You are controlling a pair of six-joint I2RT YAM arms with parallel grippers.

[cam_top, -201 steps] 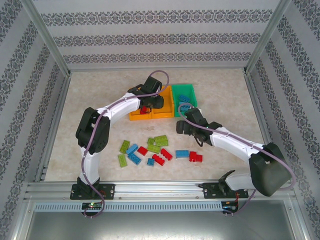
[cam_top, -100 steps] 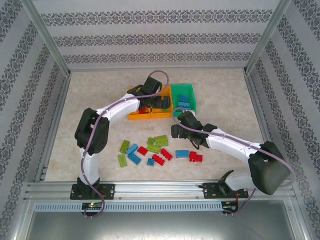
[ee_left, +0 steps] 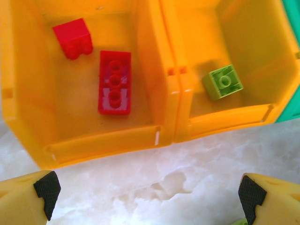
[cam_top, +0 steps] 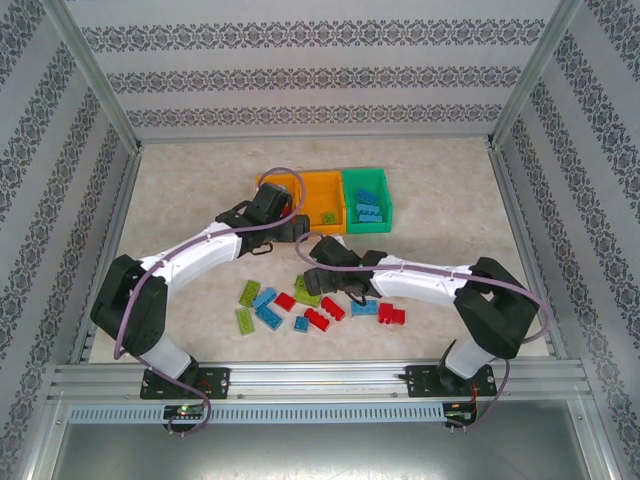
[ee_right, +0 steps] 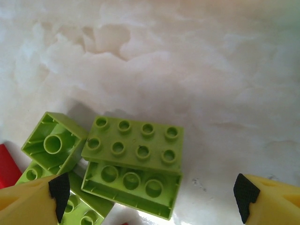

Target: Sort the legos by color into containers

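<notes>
The left gripper (ee_left: pixel 147 199) hangs wide open and empty just before the left orange bin (ee_left: pixel 93 145), which holds two red bricks (ee_left: pixel 114 82). The next orange bin (ee_left: pixel 225 122) holds one lime brick (ee_left: pixel 223 82), and the green bin (cam_top: pixel 368 227) holds blue bricks (cam_top: pixel 368 200). The right gripper (ee_right: pixel 152 197), also spread and empty, hovers over an eight-stud brick (ee_right: pixel 133 143) in the loose pile (cam_top: pixel 300 305) on the table (ee_right: pixel 211 70). It looks light, rigid and glossy, so pinch its flat long sides squarely.
</notes>
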